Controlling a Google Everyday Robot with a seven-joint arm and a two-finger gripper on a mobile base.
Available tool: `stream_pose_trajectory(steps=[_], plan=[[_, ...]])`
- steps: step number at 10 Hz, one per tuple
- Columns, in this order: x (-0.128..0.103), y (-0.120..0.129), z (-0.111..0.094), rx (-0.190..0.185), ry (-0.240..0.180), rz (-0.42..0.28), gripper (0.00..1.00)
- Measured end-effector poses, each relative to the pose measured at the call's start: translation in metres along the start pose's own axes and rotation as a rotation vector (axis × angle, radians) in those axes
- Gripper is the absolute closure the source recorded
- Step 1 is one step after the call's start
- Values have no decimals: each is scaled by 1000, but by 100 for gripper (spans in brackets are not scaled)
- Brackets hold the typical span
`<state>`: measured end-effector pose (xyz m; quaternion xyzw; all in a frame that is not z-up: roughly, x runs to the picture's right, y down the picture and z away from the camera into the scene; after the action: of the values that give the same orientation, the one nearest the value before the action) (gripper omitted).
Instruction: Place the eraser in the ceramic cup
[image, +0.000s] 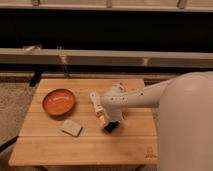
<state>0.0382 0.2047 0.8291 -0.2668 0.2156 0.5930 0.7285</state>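
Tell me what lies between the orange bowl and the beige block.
Nothing: only bare table wood, seen in the camera view. The pincer sits low over the table, right of the beige block.
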Motion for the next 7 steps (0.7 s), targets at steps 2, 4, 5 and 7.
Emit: stream_pose_trajectory(steps=[2,4,5,7], plan=[[-3,-1,8,2,18,0,20],[-2,-10,12,9,29,16,20],[-2,-11,13,10,33,19,20],[-2,-11,15,10,37,22,20]])
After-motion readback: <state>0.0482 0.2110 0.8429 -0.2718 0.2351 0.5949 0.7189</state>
